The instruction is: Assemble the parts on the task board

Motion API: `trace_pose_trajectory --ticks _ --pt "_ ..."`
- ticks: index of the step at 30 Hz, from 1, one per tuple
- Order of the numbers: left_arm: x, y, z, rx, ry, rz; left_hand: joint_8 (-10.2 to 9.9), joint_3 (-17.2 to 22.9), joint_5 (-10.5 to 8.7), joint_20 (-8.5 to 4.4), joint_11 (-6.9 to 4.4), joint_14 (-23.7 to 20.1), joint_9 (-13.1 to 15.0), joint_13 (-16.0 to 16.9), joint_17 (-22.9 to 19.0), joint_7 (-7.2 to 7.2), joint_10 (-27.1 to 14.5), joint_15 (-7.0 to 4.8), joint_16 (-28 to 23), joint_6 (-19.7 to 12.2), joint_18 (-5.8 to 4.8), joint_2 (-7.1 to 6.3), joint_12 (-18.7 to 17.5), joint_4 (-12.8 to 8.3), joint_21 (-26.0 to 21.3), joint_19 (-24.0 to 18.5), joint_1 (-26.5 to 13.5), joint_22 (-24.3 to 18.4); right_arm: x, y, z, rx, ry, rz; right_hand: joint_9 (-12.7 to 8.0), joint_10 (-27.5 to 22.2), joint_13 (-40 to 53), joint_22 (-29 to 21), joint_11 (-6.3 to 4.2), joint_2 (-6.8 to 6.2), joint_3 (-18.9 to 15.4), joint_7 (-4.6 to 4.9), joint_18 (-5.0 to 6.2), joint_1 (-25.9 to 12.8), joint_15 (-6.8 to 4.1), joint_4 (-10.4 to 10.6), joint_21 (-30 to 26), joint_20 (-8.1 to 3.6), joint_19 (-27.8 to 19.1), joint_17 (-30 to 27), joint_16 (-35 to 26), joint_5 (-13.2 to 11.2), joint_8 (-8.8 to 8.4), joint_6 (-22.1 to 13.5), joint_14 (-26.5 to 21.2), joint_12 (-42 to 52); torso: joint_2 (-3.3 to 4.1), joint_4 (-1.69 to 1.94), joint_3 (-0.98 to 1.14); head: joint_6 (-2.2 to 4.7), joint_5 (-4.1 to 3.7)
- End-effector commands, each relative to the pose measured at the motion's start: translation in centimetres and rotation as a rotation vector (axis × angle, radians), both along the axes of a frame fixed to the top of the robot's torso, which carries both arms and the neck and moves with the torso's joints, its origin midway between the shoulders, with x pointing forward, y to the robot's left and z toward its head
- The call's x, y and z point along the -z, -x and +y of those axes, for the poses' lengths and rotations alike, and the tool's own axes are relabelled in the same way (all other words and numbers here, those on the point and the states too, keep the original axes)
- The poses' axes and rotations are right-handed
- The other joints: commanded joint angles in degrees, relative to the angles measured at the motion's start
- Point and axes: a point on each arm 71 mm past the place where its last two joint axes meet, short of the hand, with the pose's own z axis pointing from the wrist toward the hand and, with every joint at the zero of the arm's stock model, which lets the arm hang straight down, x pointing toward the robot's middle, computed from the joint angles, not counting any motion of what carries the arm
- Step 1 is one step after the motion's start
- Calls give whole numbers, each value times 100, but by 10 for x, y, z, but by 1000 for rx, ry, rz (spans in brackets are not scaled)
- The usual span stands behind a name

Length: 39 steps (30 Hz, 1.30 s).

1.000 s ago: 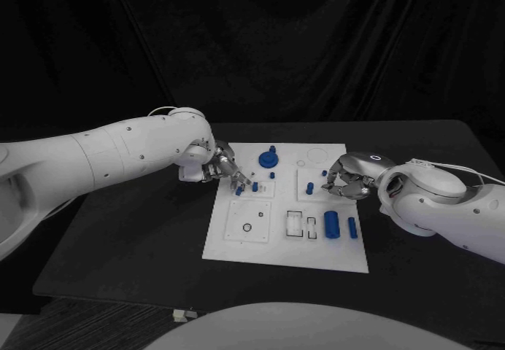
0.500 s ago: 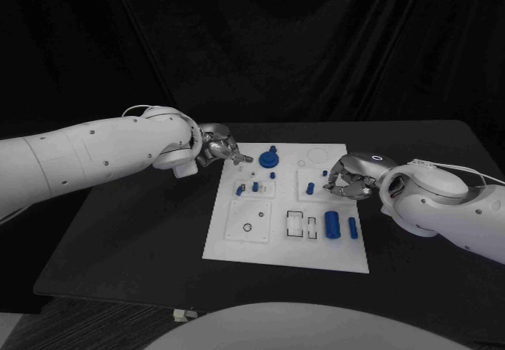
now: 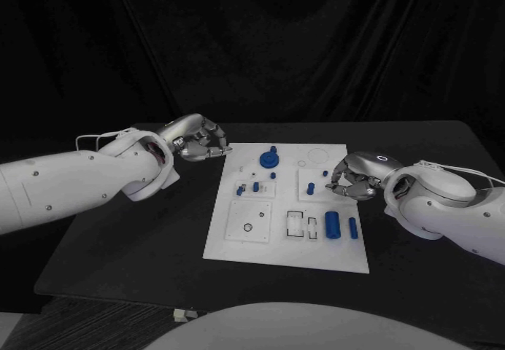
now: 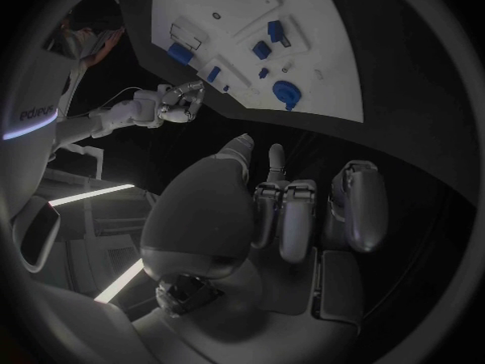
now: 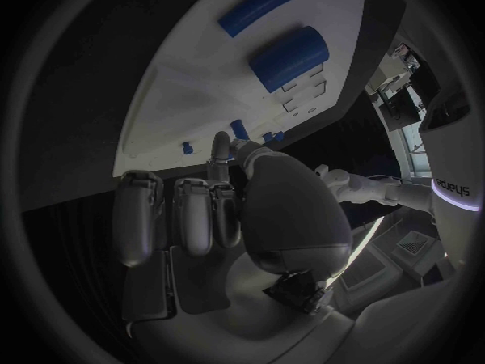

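Note:
The white task board (image 3: pixel 282 248) lies mid-table. A blue round part (image 3: pixel 268 156) stands at its far side, with small blue pegs (image 3: pixel 240 192) below it and another peg (image 3: pixel 311 188) to the right. Two blue cylinders (image 3: pixel 333 224) lie near the right edge. My left hand (image 3: pixel 200 138) hovers off the board's far left corner, fingers curled in on nothing; the left wrist view shows the fingers (image 4: pixel 298 218) empty, with the board (image 4: pixel 303 65) beyond them. My right hand (image 3: pixel 352 179) hangs over the board's right edge, curled and empty, its fingers (image 5: pixel 192 210) beside a small blue peg, beyond the cylinders (image 5: pixel 288 57).
Black table (image 3: pixel 137 240) surrounds the board on all sides. Empty sockets (image 3: pixel 302 224) and a ringed recess (image 3: pixel 248 227) sit in the board's near half. A dark curtain closes the back.
My left hand has drawn back from the board's left sockets to beyond its far left corner, leaving a small blue peg standing there. The right hand has barely moved.

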Motion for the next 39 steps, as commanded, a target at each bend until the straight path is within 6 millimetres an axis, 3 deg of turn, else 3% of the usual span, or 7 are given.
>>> trace_pose_trajectory --ticks 1,7,10,14,16,27,39 --pt "2 12 -6 20 -62 -180 -135 -191 -155 58 96 566 -274 1466 1535 6 514 69 80 151 236 32 -13 78 62 37 6 1155 -8 3 2 -6 -75 -84 65 615 1445 1331 63 -76 101 6 -40 135 18 -70 -60 35 200 708 -43 271 -124 -81 491 -69 11 -2 -3 -1 19" --pt "23 32 -13 46 -113 -212 -346 -237 -250 67 107 566 -753 1474 1535 21 525 77 80 296 233 31 -1 73 75 55 -25 1159 -16 9 2 -18 -134 -146 59 615 1445 1338 78 -97 99 25 -45 110 27 -61 -40 42 212 738 -27 374 -163 -129 498 -69 7 8 -8 -1 3" --pt "30 38 -15 50 -130 -239 -508 -272 -104 58 91 566 -1120 1497 1535 2 550 62 80 529 223 -49 27 76 121 99 -79 1174 -17 9 1 -18 -143 -155 53 615 1445 1337 87 -106 97 38 -44 100 33 -57 -44 46 211 732 -29 398 -185 -156 497 -69 0 13 -6 -1 -1" --pt "40 43 -16 42 -180 -245 -546 -272 -59 45 71 566 -1260 1525 1535 -21 577 46 80 678 217 -87 61 77 146 124 -100 1182 -17 10 0 -18 -145 -157 51 615 1445 1338 90 -107 97 42 -44 97 34 -56 -43 47 211 724 -32 402 -190 -161 496 -69 -6 17 -8 -1 -4" --pt "46 46 -15 32 -202 -246 -526 -319 -159 31 50 566 -1315 1521 1535 -45 574 29 80 803 220 -131 56 94 134 125 -262 1177 -17 10 0 -18 -145 -156 50 615 1445 1338 92 -106 98 44 -44 97 35 -56 -43 48 212 723 -33 406 -193 -164 496 -69 -17 20 -12 -1 -24" --pt "66 53 -16 10 -264 -206 -383 -353 -287 -20 -7 566 -1269 1515 1535 -108 570 -25 80 945 216 -198 50 101 142 152 -545 1181 -14 11 1 -18 -138 -141 47 615 1445 1337 95 -104 101 48 -44 99 37 -57 -45 49 211 717 -35 413 -200 -169 495 -69 -3 2 2 -1 19" --pt "80 48 -24 14 -311 -153 -222 -309 -255 -50 -45 566 -1127 1504 1535 -153 561 -56 80 1001 220 -148 37 100 118 149 -666 1176 -12 12 2 -19 -134 -131 45 615 1445 1334 98 -102 105 50 -42 103 40 -60 -53 51 207 706 -40 422 -204 -171 493 -69 -13 19 -2 -1 -21"
